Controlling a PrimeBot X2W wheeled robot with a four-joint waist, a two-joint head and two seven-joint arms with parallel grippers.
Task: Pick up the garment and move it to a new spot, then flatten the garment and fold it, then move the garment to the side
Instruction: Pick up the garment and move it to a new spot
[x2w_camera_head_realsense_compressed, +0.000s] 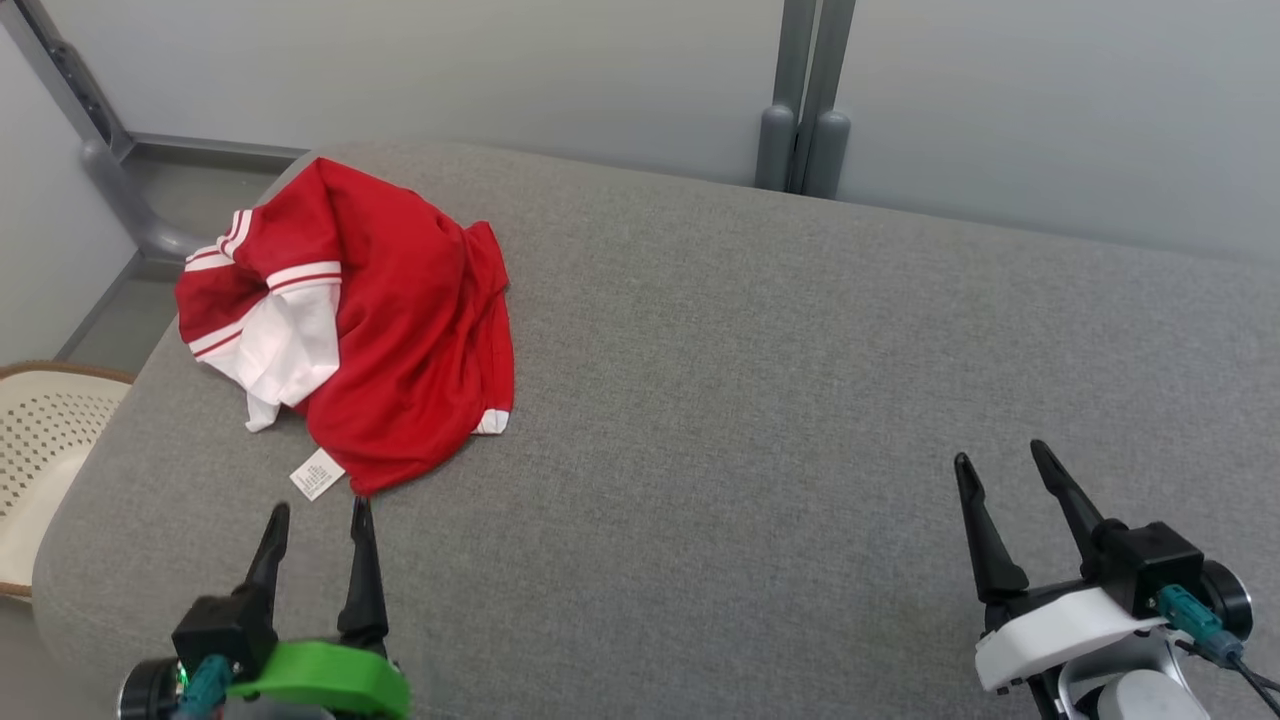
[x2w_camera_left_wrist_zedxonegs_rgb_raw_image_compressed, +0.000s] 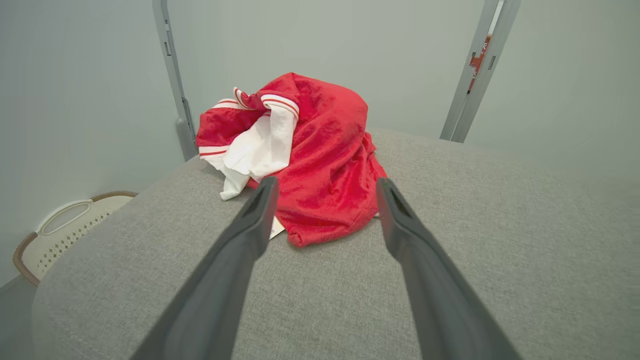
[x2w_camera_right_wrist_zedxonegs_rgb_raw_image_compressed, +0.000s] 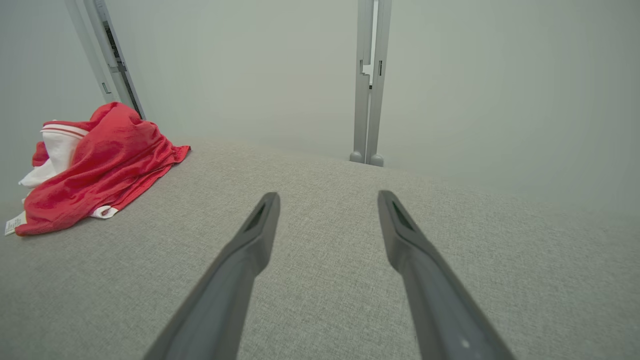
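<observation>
Cream perforated basket (x2w_camera_head_realsense_compressed: 40, 440) stood at far left, beside and below grey upholstered pad (x2w_camera_head_realsense_compressed: 750, 380). Red-and-white shirt (x2w_camera_head_realsense_compressed: 400, 330) lay crumpled in heap on pad's far left corner, white striped sleeve on top, white care label (x2w_camera_head_realsense_compressed: 317, 473) sticking out at near edge. Left gripper (x2w_camera_head_realsense_compressed: 320, 507) hovered just beside shirt's near hem, fingers spread apart, holding nothing. Grey metal post (x2w_camera_head_realsense_compressed: 805, 100) rose behind pad against pale wall. Right gripper (x2w_camera_head_realsense_compressed: 1001, 454) sat well apart from shirt over bare pad, fingers likewise parted, empty.
</observation>
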